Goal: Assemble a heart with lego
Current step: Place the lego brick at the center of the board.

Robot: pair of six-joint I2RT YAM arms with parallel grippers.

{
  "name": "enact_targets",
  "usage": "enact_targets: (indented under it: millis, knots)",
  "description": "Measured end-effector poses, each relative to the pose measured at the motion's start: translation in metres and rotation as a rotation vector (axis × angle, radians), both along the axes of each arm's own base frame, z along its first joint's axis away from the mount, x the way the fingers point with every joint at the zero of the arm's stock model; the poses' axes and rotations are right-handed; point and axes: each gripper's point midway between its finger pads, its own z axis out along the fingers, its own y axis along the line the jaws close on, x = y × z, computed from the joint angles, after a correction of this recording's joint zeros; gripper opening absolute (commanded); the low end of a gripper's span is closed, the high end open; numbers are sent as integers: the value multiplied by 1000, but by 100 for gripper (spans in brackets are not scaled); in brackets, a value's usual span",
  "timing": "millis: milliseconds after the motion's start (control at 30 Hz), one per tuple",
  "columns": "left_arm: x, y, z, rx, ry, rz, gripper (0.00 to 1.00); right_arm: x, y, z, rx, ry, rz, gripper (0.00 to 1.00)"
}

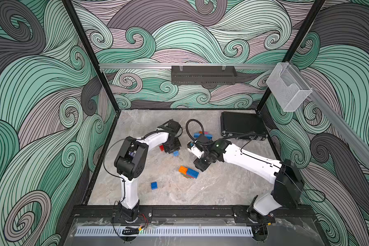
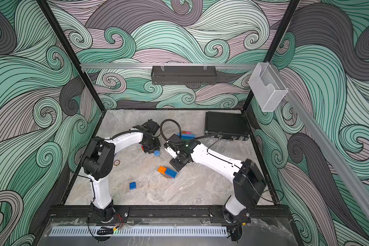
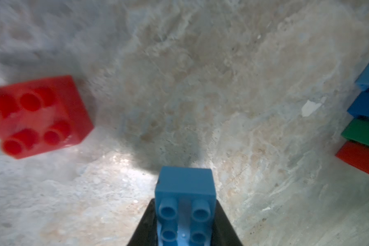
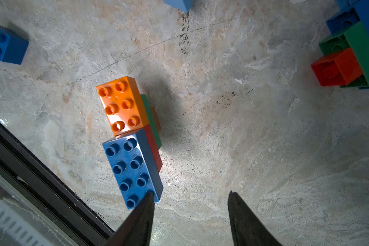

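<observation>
Your left claw (image 3: 184, 225) is gripping a light blue oblong brick (image 3: 184, 187) tightly between its closed fingers, studs facing the wrist camera. It is holding it low over the tabletop (image 3: 200, 85), beyond the orange-and-dark-blue stack (image 1: 189, 172) and slightly toward the left arm's side of it. A red square brick (image 3: 38, 117) is lying near that claw, farther to the same side. Your right claw (image 4: 191, 196) is standing partly open and holding nothing, just beside the stack on the right arm's side. One fingertip (image 4: 147, 204) is overlapping the stack's dark blue end in the wrist view, and you cannot tell whether it is touching. A lone dark blue square brick (image 1: 154, 185) is lying nearer the arm bases than the stack. A multicoloured cluster of bricks (image 1: 202, 135) is sitting well beyond the stack.
</observation>
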Motion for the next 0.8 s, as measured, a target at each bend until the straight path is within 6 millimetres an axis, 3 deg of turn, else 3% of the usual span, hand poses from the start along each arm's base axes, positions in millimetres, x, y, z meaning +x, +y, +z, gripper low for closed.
enact_targets:
  millis: [133, 300, 500, 633, 800]
  knots:
    - [-6, -5, -14, 10, 34, 8, 34, 0, 0, 0, 1, 2, -6, 58]
    - [-2, -7, -13, 5, 28, 7, 51, 3, 0, 0, 10, -1, -21, 58]
    - [0, -6, -10, -3, 21, -9, 59, 6, 3, 0, 23, 1, -52, 58]
    - [4, 5, 13, -30, -30, -3, 62, 11, 9, 0, 41, 6, -87, 58]
    - [3, 46, 55, -83, -131, 59, 62, 24, 25, 4, 71, 6, -134, 59]
